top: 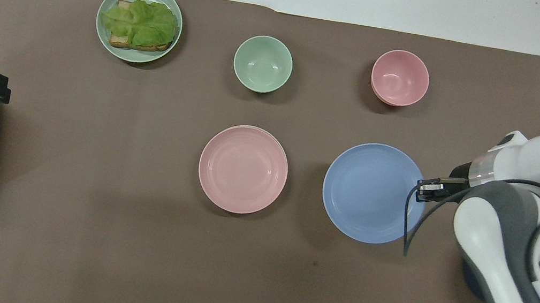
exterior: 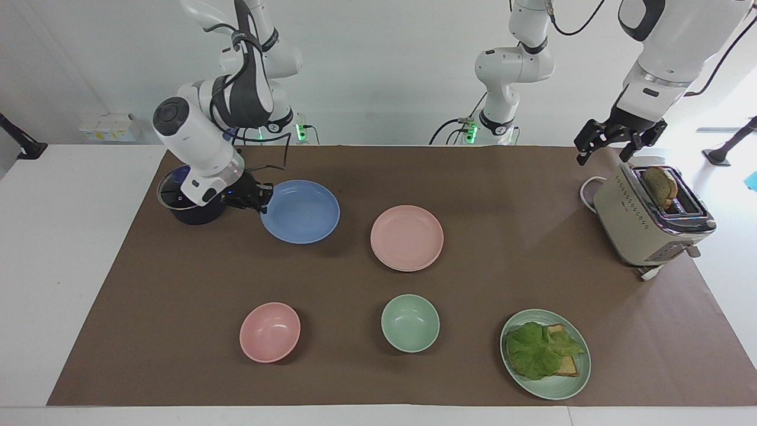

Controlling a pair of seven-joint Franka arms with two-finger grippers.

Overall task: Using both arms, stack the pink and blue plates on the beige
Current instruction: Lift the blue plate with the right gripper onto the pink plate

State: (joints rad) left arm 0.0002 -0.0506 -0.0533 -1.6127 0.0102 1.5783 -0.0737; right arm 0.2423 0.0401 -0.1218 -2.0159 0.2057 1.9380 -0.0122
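My right pincer is clamped on the rim of the blue plate, holding it up off the table over the mat, level, toward the right arm's end. Grip is at the plate edge on the right arm's side.

Pink plate sits mid-mat, flat, on top of a beige plate; only a thin cream sliver of it shows at the rim in the overhead view. The blue plate is beside the pink one, apart from it.

My left pincer hangs over the left arm's end of the table, just above the toaster, fingers spread wide, nothing in them. That arm waits.

Surface: white table, brown mat covering most of it, lying flat. Farther from me in a row: pink bowl, green bowl, green plate with toast and lettuce on it. A slice of bread stands in the toaster slot; white cord loops beside the toaster. A dark pot sits under my right wrist at the mat edge.

Room: plain white wall, arm bases with green lights at the table's edge.
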